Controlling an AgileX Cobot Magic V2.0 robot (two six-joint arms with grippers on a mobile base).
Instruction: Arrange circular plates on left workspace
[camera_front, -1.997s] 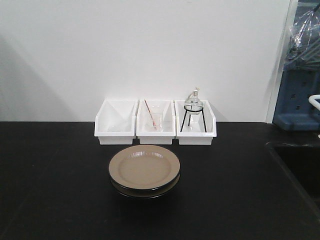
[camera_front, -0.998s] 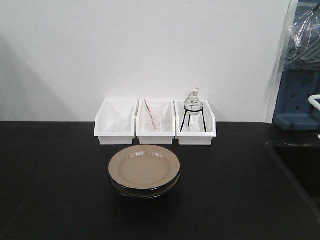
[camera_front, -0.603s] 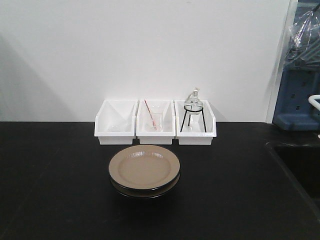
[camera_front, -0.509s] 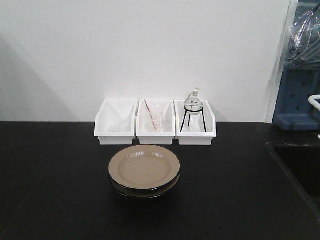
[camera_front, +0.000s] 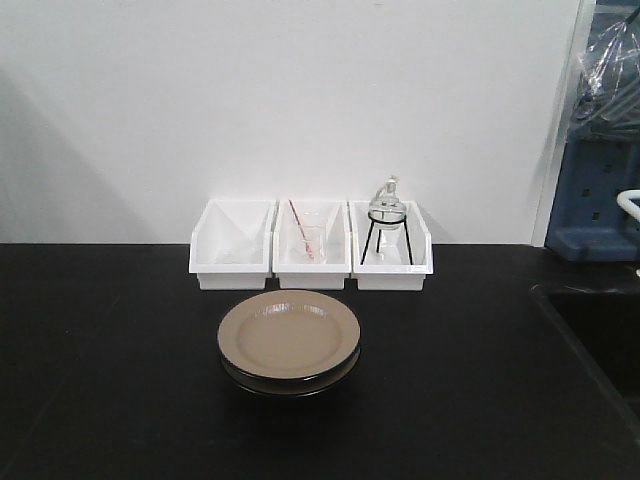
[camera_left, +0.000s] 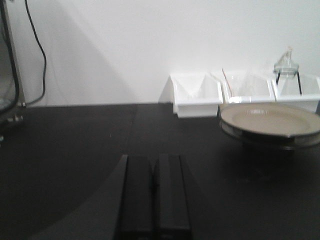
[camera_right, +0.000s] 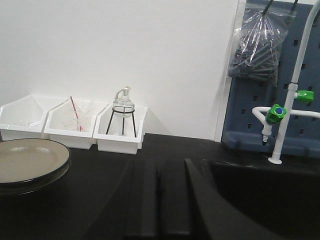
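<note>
Two beige circular plates (camera_front: 288, 335) lie stacked in the middle of the black countertop (camera_front: 100, 380), the upper one a little askew on the lower. The stack shows at the right in the left wrist view as plates (camera_left: 270, 120) and at the far left in the right wrist view as plates (camera_right: 27, 160). My left gripper (camera_left: 153, 162) is shut and empty, over the counter, left of the stack. My right gripper (camera_right: 159, 167) is shut and empty, right of the stack. Neither gripper appears in the front view.
Three white bins (camera_front: 310, 248) stand in a row behind the plates, against the wall; the right one holds a glass flask on a black stand (camera_front: 386, 215). A recessed black sink (camera_front: 600, 340) lies at the right, with a tap (camera_right: 280, 112) beyond it.
</note>
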